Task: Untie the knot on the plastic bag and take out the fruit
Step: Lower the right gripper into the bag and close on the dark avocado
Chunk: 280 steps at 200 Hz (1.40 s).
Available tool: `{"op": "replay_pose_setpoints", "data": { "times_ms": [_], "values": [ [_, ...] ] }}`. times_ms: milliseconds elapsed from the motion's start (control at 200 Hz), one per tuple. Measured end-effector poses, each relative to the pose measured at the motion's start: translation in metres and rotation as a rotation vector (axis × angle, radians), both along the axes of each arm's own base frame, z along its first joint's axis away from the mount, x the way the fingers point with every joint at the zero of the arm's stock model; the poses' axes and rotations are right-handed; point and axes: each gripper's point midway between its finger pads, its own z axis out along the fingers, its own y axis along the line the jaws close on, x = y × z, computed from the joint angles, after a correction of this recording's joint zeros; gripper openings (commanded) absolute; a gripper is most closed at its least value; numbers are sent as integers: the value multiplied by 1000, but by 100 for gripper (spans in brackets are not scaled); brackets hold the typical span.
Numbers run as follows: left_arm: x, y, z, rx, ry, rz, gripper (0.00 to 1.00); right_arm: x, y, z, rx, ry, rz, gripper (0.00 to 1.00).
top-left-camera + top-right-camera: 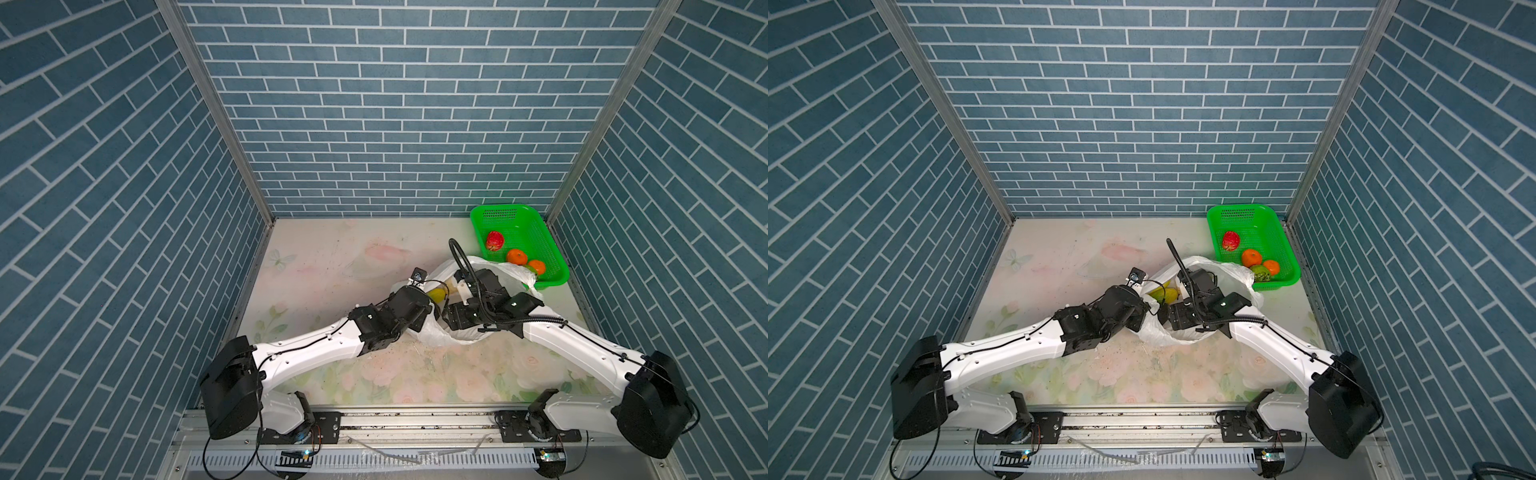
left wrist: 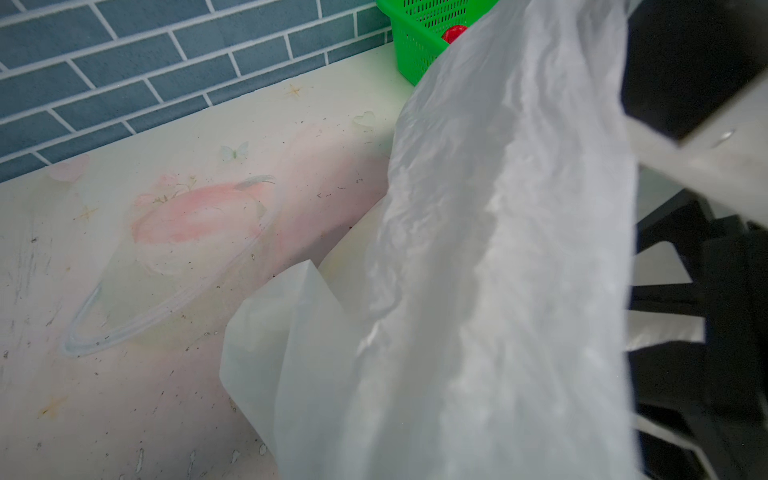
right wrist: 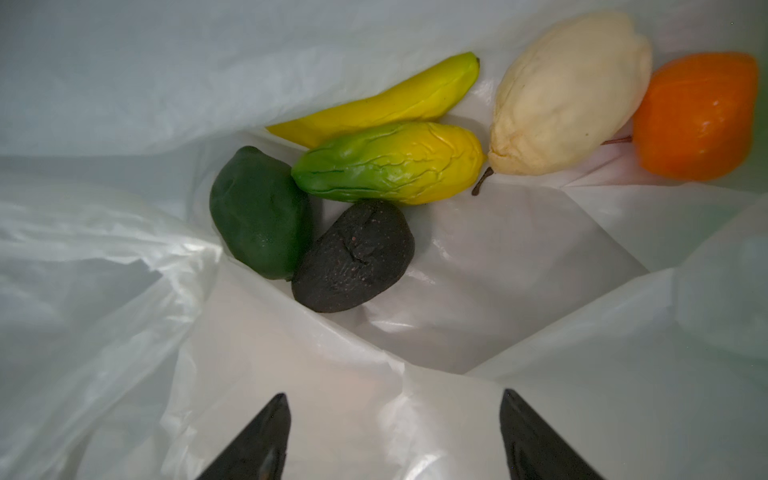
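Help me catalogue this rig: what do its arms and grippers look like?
Left arm and right arm: white moulded shells, black joint housings, bulky black base blocks, thin black cables along the shells. A ribbed black hose loops over the right wrist. The right gripper has dark, tapering fingers.

The plastic bag (image 3: pixel 498 270) was translucent milky white. Inside it lay a yellow banana (image 3: pixel 386 104) tipped green, a wrinkled fruit (image 3: pixel 390 162) shading green to yellow, a deep green fruit (image 3: pixel 259 212), a brown-black speckled avocado (image 3: pixel 353 255) and a pale cream fruit (image 3: pixel 569 91). The bench (image 1: pixel 332 257) bore faint pink roses on cream; at its two o'clock the basket (image 1: pixel 523 226) was bright green mesh, holding a red strawberry (image 1: pixel 495 241) and two oranges (image 1: pixel 516 256). The walls (image 1: pixel 395 104) were blue brick with white lines.
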Motion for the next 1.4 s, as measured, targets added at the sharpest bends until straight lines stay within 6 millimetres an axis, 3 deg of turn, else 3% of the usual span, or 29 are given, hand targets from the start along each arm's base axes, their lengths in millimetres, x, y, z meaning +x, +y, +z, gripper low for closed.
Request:
{"op": "replay_pose_setpoints", "data": {
  "times_ms": [295, 420, 540, 660, 875, 1090, 1400],
  "values": [
    [-9, 11, -3, -15, 25, 4, 0, -15, 17, -22, 34, 65, -25, 75],
    [-24, 22, -16, 5, 78, -14, 0, -30, 31, -39, 22, 130, -15, 79],
    [-40, 32, -31, 39, 131, -29, 0, -36, 33, -51, -15, 155, -31, 87],
    [-54, 37, -43, 73, 170, -46, 0, -28, 27, -49, -33, 128, -93, 92],
    [-55, 31, -49, 103, 186, -61, 0, 3, 27, -37, -44, 41, -199, 95],
    [-55, 25, -50, 116, 183, -72, 0, 22, 28, -51, -35, 43, -260, 95],
    [-50, 27, -47, 118, 156, -55, 0, 35, 53, -55, 40, 83, -264, 88]
  ]
}}
